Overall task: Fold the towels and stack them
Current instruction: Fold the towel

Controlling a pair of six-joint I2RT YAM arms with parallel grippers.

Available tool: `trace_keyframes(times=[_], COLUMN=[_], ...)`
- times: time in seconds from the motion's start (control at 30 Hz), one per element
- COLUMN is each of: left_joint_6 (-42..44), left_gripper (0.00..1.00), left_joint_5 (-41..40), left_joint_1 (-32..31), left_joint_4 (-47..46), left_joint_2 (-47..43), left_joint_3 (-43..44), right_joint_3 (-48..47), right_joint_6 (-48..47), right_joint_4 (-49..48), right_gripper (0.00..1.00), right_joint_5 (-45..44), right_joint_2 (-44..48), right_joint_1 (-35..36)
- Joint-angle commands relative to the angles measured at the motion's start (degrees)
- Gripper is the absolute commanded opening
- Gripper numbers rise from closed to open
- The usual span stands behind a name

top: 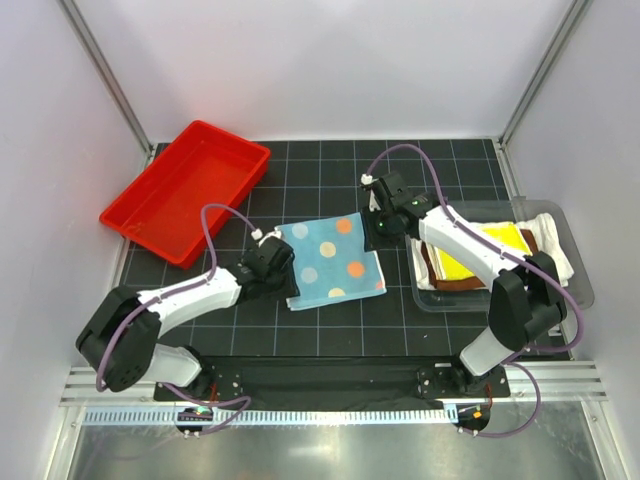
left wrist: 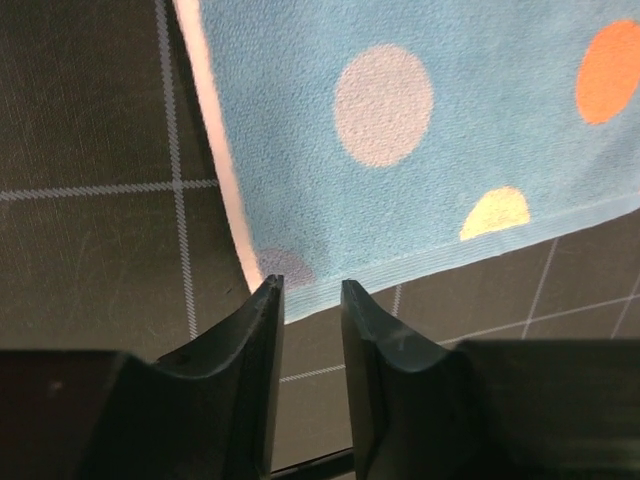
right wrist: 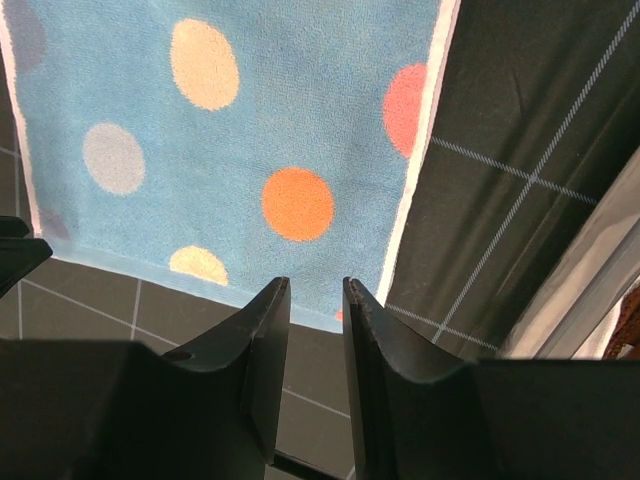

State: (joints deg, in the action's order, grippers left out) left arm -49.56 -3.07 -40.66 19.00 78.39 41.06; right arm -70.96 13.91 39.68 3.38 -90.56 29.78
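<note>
Blue spotted towel [top: 330, 262] flat at mid-table, bracketed: left gripper [top: 283, 262] at a corner on its left side, right gripper [top: 373, 226] at the far-right corner, towel edge just ahead of each pair of tips. Both pairs of jaws narrowly apart, nothing visibly pinched. Probably a two-corner pinch next, then rightward to the stack [top: 510, 238] in the bin [top: 578, 240], nearer the right arm.
</note>
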Motion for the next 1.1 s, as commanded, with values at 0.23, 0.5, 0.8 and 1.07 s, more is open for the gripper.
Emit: trace_keyframes(times=[0.23, 0.5, 0.8, 1.07], left_joint_6=[7.17, 14.4, 14.41, 15.63], left_gripper=[0.49, 0.41, 0.45, 0.31], left_joint_5=[-13.47, -2.55, -2.56, -1.33], left_joint_1=[3.8, 13.86, 17.63, 19.39], left_joint_4=[-0.9, 1.37, 3.67, 4.81], left_joint_2=[-0.53, 15.37, 28.21, 35.6], left_joint_3=[3.67, 20.0, 30.92, 38.3], right_joint_3=[1.0, 4.51, 6.18, 9.08], right_joint_6=[2.52, 3.49, 3.32, 4.02], right_joint_4=[-2.24, -4.35, -5.84, -7.95], right_gripper=[0.34, 0.34, 0.34, 0.34], right_joint_5=[-3.11, -3.11, -4.17, -2.15], right_joint_2=[-0.4, 0.91, 1.53, 5.04], right_joint_1=[0.19, 0.98, 1.77, 2.39])
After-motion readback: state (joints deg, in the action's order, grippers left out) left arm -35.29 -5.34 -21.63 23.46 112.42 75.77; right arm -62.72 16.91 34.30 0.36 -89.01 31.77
